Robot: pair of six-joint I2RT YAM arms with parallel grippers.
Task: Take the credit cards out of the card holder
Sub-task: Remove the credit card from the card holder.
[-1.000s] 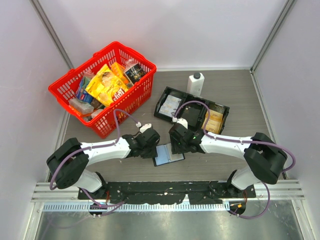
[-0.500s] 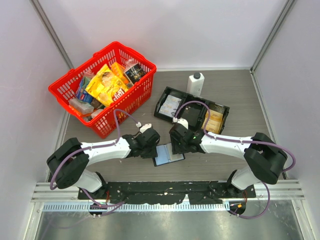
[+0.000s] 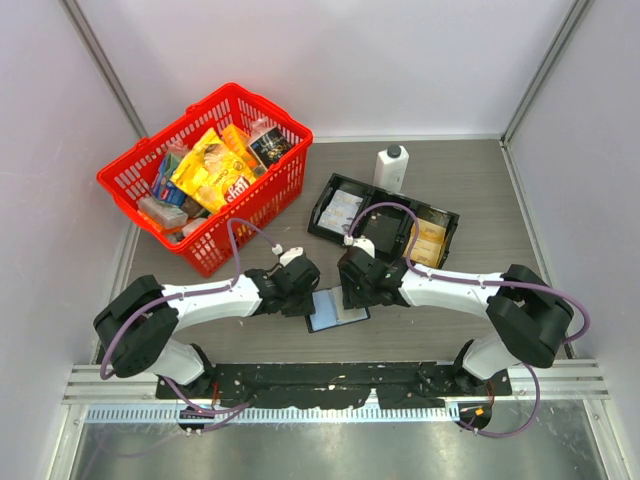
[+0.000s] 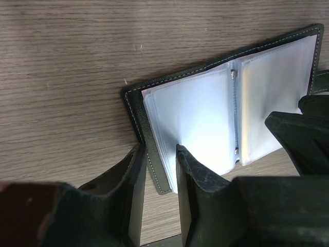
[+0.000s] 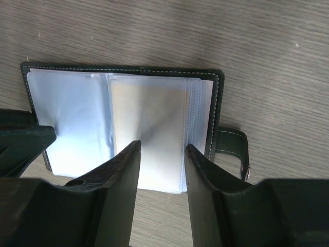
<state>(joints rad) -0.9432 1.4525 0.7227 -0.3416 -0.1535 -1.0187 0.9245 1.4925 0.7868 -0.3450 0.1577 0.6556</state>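
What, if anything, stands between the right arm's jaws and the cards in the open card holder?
Nothing solid: the right gripper sits over the open card holder, but clear sleeves cover the cards.

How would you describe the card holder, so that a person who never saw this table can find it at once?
Start from the red basket at the far left of the table, then come to the near edge, where the two grippers meet. The card holder lies open and flat between them. Unlike the long black tray behind it, it is a small black wallet with pale, clear sleeves and a snap tab.
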